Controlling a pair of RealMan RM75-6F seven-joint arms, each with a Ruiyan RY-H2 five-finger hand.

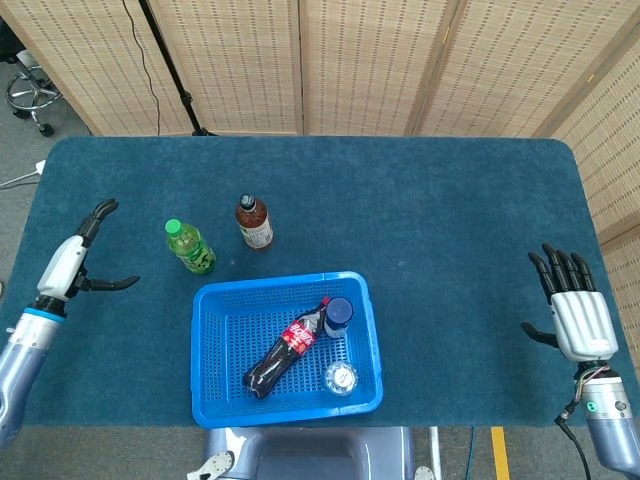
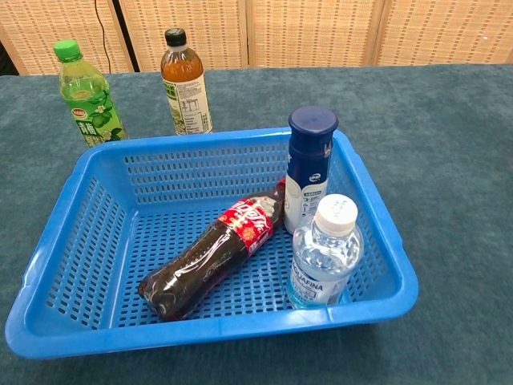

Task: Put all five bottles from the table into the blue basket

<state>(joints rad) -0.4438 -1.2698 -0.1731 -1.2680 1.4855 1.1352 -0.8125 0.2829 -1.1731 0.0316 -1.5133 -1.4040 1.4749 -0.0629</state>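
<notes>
The blue basket [image 1: 214,330] [image 2: 96,200] sits at the table's near middle. Inside it a cola bottle [image 1: 283,355] [image 2: 208,257] lies on its side, with a blue-capped white bottle [image 1: 338,315] [image 2: 310,164] and a clear water bottle [image 1: 341,377] [image 2: 325,253] upright. A green bottle [image 1: 188,246] [image 2: 86,95] and a brown tea bottle [image 1: 254,222] [image 2: 184,82] stand on the table behind the basket. My left hand [image 1: 75,262] is open, left of the green bottle. At the table's right edge my right hand [image 1: 575,312] is open too. Neither hand shows in the chest view.
The table [image 1: 420,200] is covered in dark teal cloth. Woven folding screens [image 1: 350,60] stand behind it, with a stand's pole [image 1: 165,60] at the back left.
</notes>
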